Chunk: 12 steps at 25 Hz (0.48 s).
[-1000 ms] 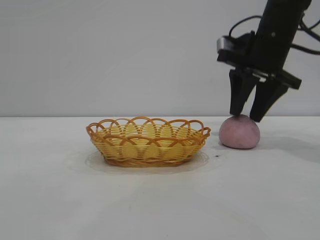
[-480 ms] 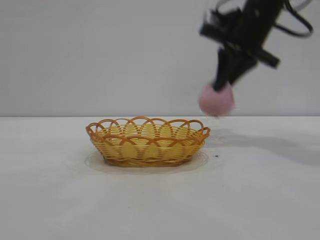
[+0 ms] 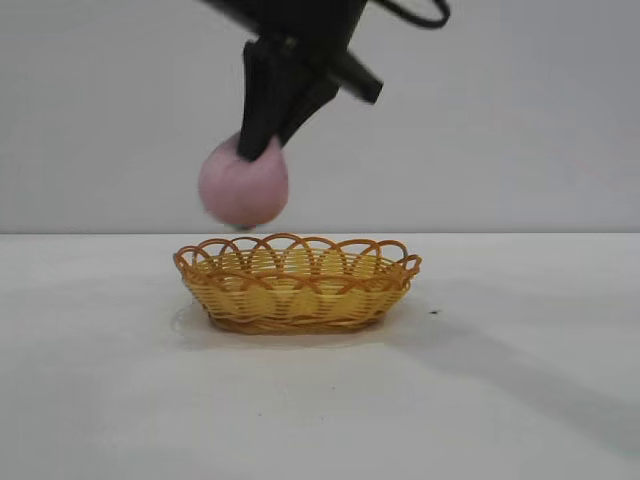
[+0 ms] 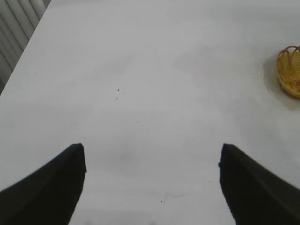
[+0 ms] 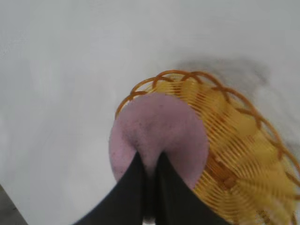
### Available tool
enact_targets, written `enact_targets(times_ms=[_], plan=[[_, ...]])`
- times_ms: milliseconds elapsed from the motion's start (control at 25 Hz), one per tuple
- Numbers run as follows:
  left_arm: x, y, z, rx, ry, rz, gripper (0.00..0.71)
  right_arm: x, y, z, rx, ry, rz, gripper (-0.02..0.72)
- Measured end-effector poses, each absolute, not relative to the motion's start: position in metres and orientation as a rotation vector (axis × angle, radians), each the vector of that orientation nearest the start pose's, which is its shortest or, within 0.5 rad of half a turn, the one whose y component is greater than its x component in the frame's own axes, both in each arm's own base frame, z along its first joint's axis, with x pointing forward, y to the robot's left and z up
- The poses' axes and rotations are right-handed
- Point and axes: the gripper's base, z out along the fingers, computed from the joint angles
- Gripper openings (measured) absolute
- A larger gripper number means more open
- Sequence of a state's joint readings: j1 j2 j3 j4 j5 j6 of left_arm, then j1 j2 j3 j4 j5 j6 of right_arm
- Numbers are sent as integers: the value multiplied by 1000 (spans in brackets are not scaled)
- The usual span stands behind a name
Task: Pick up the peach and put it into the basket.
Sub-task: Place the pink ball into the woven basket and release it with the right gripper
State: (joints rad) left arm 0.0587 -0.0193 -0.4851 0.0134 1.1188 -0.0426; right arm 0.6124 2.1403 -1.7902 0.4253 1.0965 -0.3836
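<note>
The dull pink peach (image 3: 243, 185) hangs in the air above the left end of the woven yellow basket (image 3: 297, 285), clear of its rim. My right gripper (image 3: 262, 150) is shut on the peach's pointed top, pinching it from above. In the right wrist view the peach (image 5: 159, 131) sits over the basket's edge (image 5: 243, 154), with the two black fingers (image 5: 136, 187) squeezed close together on it. My left gripper (image 4: 152, 152) is away from the basket over bare table, open with nothing between its fingers; a bit of the basket (image 4: 290, 70) shows at the edge of that view.
The white table (image 3: 500, 380) runs flat all round the basket. A plain grey wall (image 3: 520, 120) stands behind it. A small dark speck (image 3: 433, 312) lies to the right of the basket.
The right gripper shut on the peach's top, lifted it off the table at the right and carried it leftward to above the basket's left end. The left gripper stayed open.
</note>
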Motion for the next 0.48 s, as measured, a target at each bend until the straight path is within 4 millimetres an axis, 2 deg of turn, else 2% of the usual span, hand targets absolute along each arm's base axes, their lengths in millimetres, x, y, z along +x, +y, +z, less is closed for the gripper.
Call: enact_targets(times_ms=[240, 400, 440, 480], plan=[[-9, 1, 268, -107, 2095, 26, 525, 363, 290, 168, -1210, 2720, 525, 0], [-9, 1, 268, -107, 2095, 26, 525, 366, 288, 163, -1229, 2707, 463, 0], [-9, 1, 268, -107, 2095, 26, 525, 367, 287, 163, -1233, 2706, 454, 60], [-9, 1, 268, -107, 2095, 26, 525, 367, 287, 163, -1238, 2707, 444, 60]])
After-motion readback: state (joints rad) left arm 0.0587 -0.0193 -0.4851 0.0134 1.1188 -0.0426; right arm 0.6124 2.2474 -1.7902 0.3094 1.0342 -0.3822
